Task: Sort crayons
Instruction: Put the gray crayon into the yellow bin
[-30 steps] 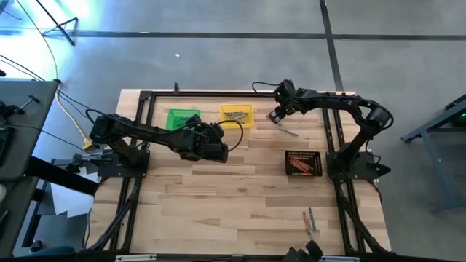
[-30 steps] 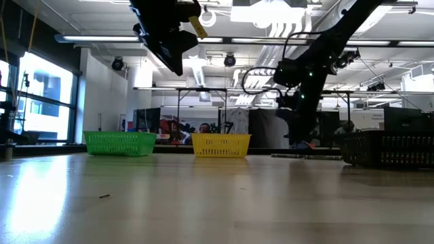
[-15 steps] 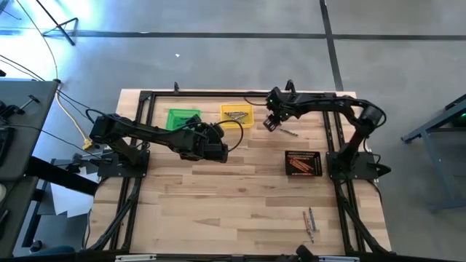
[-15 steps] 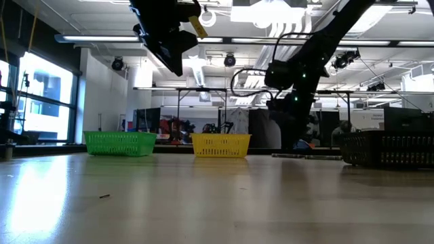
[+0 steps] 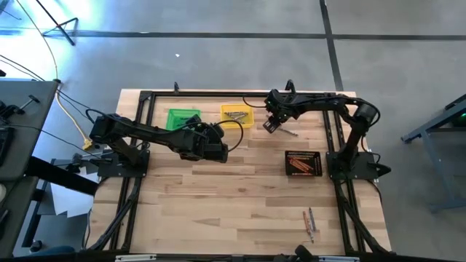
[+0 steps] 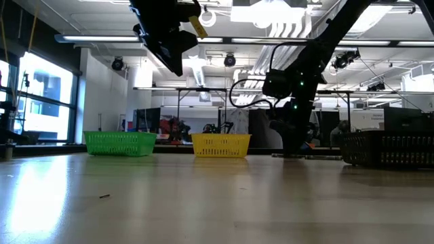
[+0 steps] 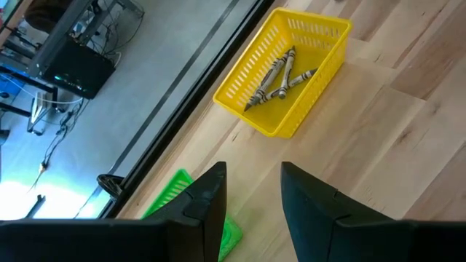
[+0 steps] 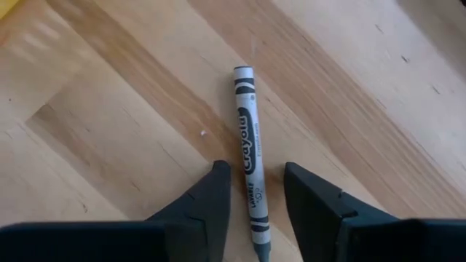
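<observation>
Right gripper [image 8: 255, 211] stands low with fingers apart straddling a grey crayon [image 8: 248, 145] lying flat on the table [image 8: 109, 109] beside the yellow bin [image 5: 237, 115], evidently positioned for pickup; left gripper [image 7: 251, 211] waits parted, empty.

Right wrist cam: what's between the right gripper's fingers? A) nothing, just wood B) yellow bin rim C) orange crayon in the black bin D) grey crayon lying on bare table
D: the grey crayon lies flat on the wooden table, running between the open fingers of the right gripper, not yet clamped.
</observation>
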Robot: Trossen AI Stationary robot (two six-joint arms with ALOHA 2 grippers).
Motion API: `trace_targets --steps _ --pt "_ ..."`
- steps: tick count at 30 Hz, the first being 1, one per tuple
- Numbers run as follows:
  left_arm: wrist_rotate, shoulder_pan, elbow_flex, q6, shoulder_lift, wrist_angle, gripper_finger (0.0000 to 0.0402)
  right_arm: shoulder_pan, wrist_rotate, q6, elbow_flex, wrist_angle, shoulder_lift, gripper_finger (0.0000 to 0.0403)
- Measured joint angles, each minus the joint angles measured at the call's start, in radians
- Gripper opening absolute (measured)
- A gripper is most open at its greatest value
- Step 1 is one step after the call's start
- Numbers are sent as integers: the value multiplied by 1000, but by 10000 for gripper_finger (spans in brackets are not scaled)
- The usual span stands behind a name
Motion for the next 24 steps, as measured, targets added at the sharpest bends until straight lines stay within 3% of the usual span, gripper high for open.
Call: trace_targets --steps 8,12,18,24 --pt "0 0 0 0 0 0 115 0 -6 -34 -2 6 2 12" --pt "4 0 0 0 0 0 115 0 -8 -44 8 -14 3 13" --pt "35 -3 0 0 0 -3 115 -3 18 -86 113 -183 5 5" --pt "34 -17 0 -25 0 -49 115 3 23 -96 232 -171 -21 3"
